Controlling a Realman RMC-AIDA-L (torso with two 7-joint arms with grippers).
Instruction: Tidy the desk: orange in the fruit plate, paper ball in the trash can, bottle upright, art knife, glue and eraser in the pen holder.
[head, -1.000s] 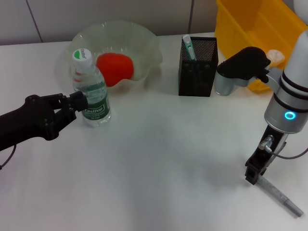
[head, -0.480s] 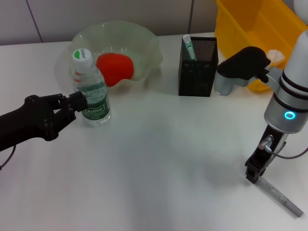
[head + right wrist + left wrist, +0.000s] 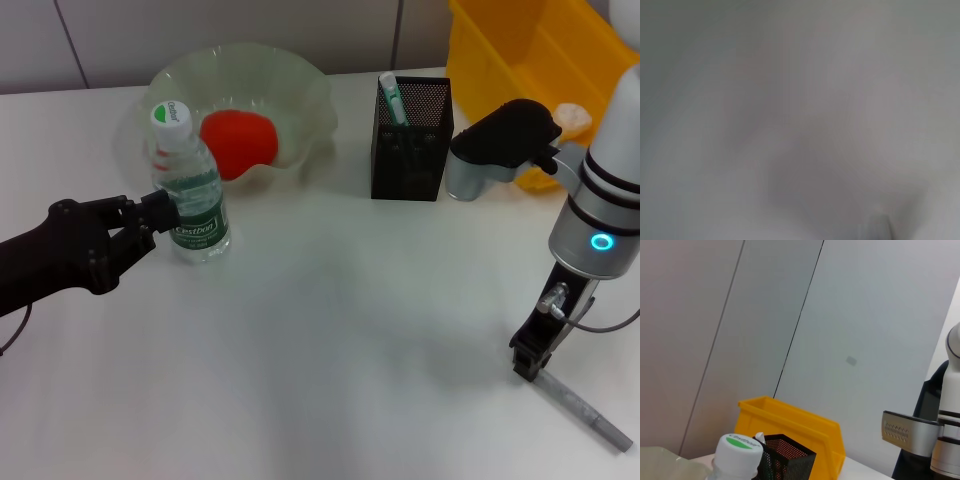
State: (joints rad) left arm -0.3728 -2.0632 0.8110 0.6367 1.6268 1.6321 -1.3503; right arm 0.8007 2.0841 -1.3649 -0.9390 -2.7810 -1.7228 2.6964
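The right gripper point(image 3: 528, 362) sits low on the art knife point(image 3: 585, 412) near the table's front edge; whether it pinches, I can't tell. Best lift straight, then angle tip-down into the pen holder point(image 3: 410, 140).

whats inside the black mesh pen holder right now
A white stick with a green band pokes out of the pen holder, leaning toward its left back corner. Anything lower down is hidden by the dark mesh.
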